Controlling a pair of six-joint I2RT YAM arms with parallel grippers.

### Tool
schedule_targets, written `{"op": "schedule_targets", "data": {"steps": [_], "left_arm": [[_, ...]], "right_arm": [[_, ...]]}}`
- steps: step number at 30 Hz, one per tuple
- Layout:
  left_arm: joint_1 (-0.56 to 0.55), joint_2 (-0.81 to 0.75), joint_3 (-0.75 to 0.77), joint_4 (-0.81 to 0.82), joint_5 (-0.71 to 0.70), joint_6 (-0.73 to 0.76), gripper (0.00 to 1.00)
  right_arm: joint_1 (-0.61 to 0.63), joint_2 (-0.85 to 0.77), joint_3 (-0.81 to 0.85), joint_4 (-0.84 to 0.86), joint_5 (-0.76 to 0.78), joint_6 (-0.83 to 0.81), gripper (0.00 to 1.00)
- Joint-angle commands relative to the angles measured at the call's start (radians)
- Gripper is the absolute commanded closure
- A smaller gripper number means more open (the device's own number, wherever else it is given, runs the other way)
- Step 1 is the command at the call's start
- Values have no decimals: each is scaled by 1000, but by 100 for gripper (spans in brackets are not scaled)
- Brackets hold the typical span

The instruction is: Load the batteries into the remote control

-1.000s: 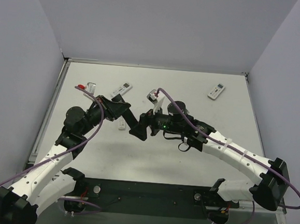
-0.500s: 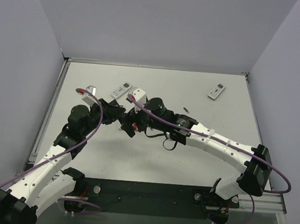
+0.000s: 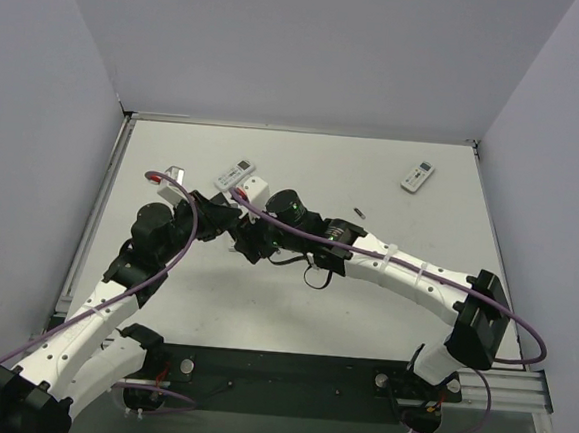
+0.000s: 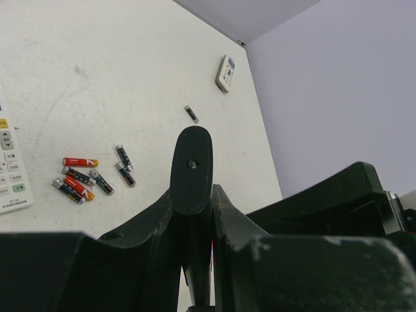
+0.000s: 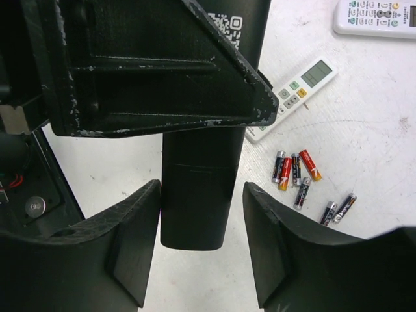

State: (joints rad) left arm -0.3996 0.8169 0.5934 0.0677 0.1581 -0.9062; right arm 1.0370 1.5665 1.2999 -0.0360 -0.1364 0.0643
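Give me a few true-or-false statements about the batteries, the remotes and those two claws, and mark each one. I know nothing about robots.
1. The batteries lie loose on the table, none of them gripped. True.
2. The right gripper is clamped on a battery. False: it is open, with a finger on either side of the black remote, which the left gripper holds.
3. One battery lies well apart from the cluster. True: the lone battery lies by itself farther out.
4. Every remote here is black. False: a white remote lies beside the batteries, and a far white remote lies near the back of the table.
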Motion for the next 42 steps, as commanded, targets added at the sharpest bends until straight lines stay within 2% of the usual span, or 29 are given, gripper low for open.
{"op": "schedule_targets", "data": {"steps": [1, 3, 9, 19, 31, 42], "left_arm": [[-4, -12, 51, 26, -12, -5, 100], [-2, -10, 55, 24, -18, -3, 100], [2, 1, 88, 17, -69, 3, 100], [50, 39, 91, 89, -117, -8, 100], [88, 38, 88, 104, -129, -17, 100], [94, 19, 33, 132, -215, -100, 100]], "right_arm": [[9, 1, 41, -8, -2, -15, 57], [11, -3, 32, -18, -3, -17, 66], [23, -31, -56, -41, 1, -35, 73], [46, -109, -215, -76, -3, -58, 75], [51, -120, -263, -94, -14, -58, 75], [63, -120, -294, -96, 15, -58, 75]]}}
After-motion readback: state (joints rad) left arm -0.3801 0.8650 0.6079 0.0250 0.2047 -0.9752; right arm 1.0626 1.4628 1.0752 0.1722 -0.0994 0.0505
